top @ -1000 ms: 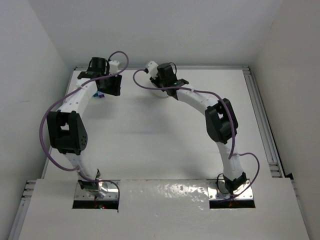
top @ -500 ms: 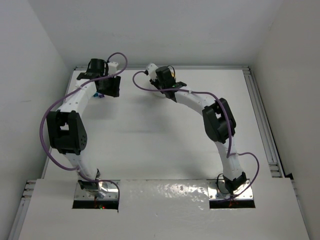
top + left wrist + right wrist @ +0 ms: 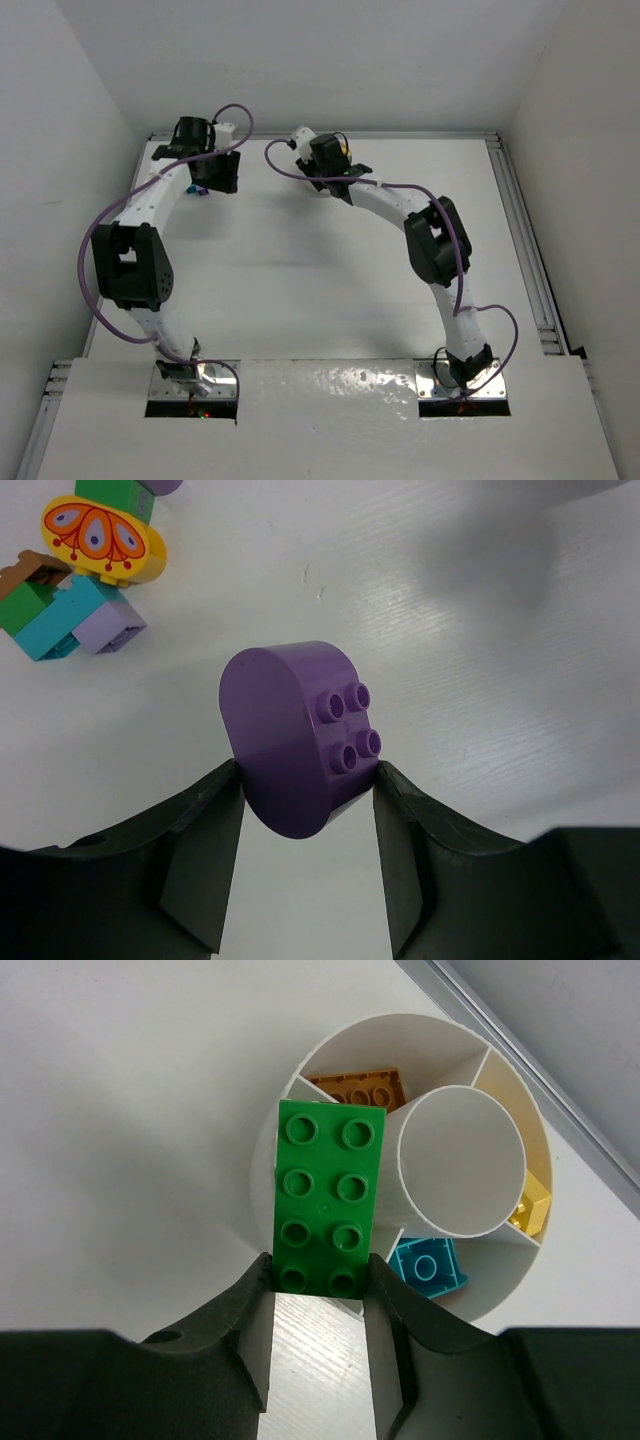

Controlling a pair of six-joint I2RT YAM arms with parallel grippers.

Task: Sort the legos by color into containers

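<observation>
My left gripper (image 3: 308, 780) is shut on a rounded purple brick (image 3: 290, 735), held above the table at the far left (image 3: 205, 170). A loose pile lies beyond it: a yellow piece with an orange pattern (image 3: 103, 540), a green brick (image 3: 25, 605), a teal brick (image 3: 65, 620), a lilac brick (image 3: 110, 630). My right gripper (image 3: 320, 1275) is shut on a long green brick (image 3: 328, 1200), held over the near-left rim of the round white dish (image 3: 300, 1090). Its sections hold an orange brick (image 3: 360, 1088), a teal brick (image 3: 428, 1265) and a yellow brick (image 3: 530, 1210).
The dish has a tall white centre cylinder (image 3: 460, 1160). A metal rail (image 3: 520, 1060) runs just beyond the dish along the table's back edge. White enclosure walls stand at the left, back and right (image 3: 60, 120).
The right gripper has moved a little left and down over the dish with the green brick. The left arm has barely shifted.
</observation>
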